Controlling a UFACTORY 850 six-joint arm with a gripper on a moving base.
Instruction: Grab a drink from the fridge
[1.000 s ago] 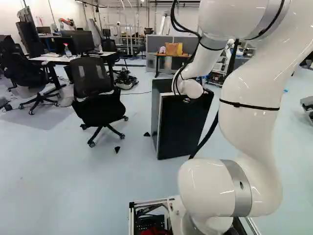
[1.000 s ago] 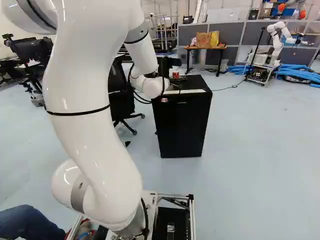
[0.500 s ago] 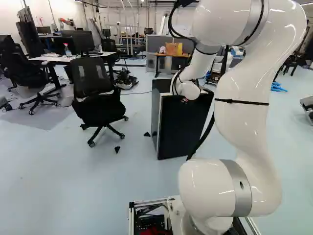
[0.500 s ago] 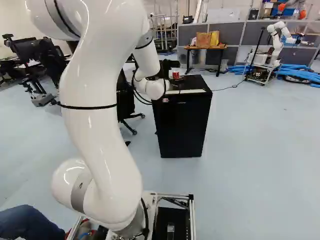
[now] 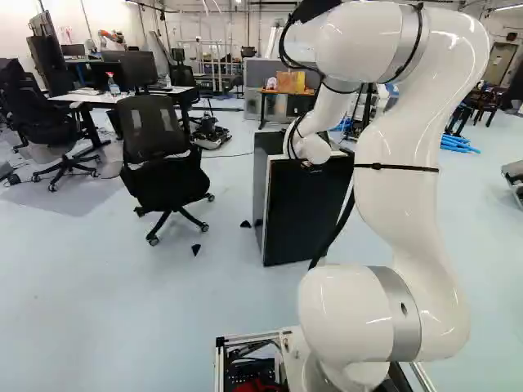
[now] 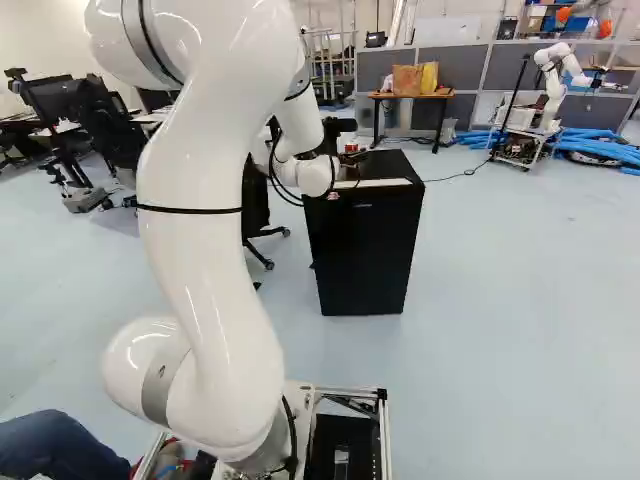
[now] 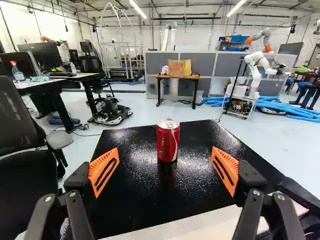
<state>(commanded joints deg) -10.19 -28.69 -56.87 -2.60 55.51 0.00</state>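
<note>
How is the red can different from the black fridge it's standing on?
The can is mostly red with a silvery top, but the fridge is mostly black. The can is round like a tube, while the fridge is a box with corners. The can is little, and the fridge is much bigger. Both stand upright.

A white Flexiv Rizon arm (image 6: 205, 250) arches forward, wrist (image 5: 313, 149) low, its black pincer (image 6: 346, 166) spread wide, orange pads (image 7: 103, 169) well apart.
</note>
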